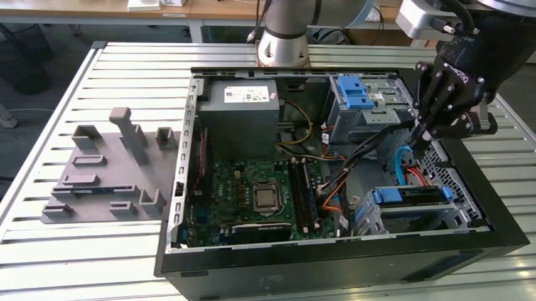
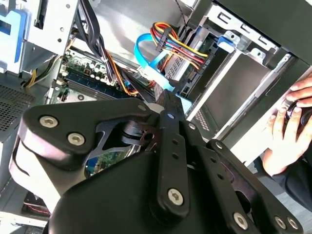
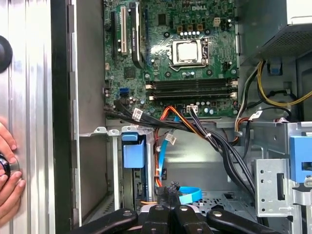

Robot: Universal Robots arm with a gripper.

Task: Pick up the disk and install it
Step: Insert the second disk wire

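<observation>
open computer case (image 1: 335,263) | motherboard (image 1: 260,188) | grey fixture block (image 1: 109,175) | slatted table (image 1: 84,263)

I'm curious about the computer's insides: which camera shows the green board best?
The first wrist view: the board lies face-on, its processor plain. The exterior view shows it at a slant inside the case. In the second wrist view the gripper hides all but a strip.
</observation>
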